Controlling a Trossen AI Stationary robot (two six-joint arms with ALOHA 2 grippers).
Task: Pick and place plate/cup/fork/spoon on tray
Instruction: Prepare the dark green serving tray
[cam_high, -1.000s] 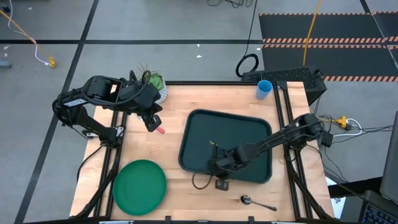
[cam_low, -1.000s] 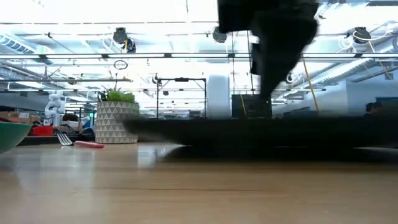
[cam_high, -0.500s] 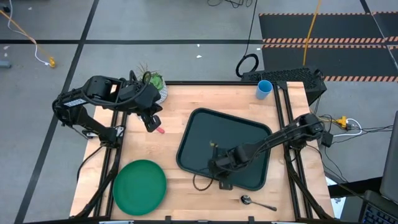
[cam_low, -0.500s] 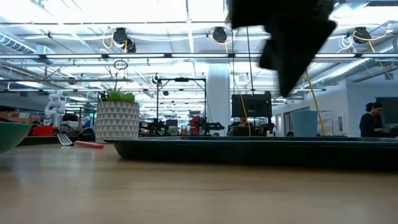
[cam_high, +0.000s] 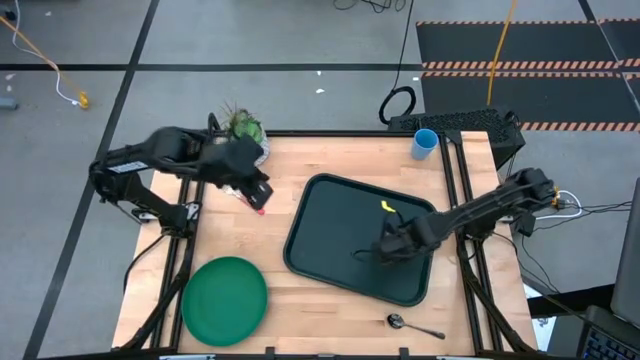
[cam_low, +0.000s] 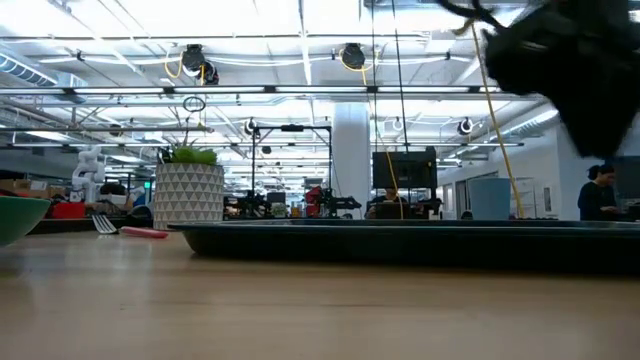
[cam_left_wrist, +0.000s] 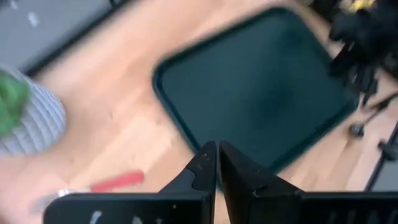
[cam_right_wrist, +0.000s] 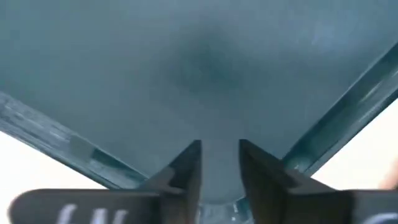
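The dark tray (cam_high: 340, 225) lies flat on the table's middle right and also shows in the low view (cam_low: 420, 240). My right gripper (cam_high: 382, 247) hangs above the tray's bare floor (cam_right_wrist: 217, 68), its fingers a little apart and empty. My left gripper (cam_high: 256, 190) is shut and empty (cam_left_wrist: 216, 149), high above the pink-handled fork (cam_left_wrist: 118, 182), which lies on the table left of the tray (cam_high: 259, 208). The green plate (cam_high: 225, 298) lies at the near left. The light-blue cup (cam_high: 425, 143) stands at the far right. The spoon (cam_high: 412, 324) lies near the front edge.
A white patterned plant pot (cam_high: 248, 135) stands at the far edge, close behind my left gripper, and shows in the low view (cam_low: 188, 195). Bare wood lies between the plate and the tray. People and equipment show in the room beyond the table.
My right gripper has left the tray's near rim, risen and gone toward the table's far right, over the tray. The tray, first raised at its near edge, has come down flat and slightly turned. My left gripper has gone a little toward the tray, over the fork.
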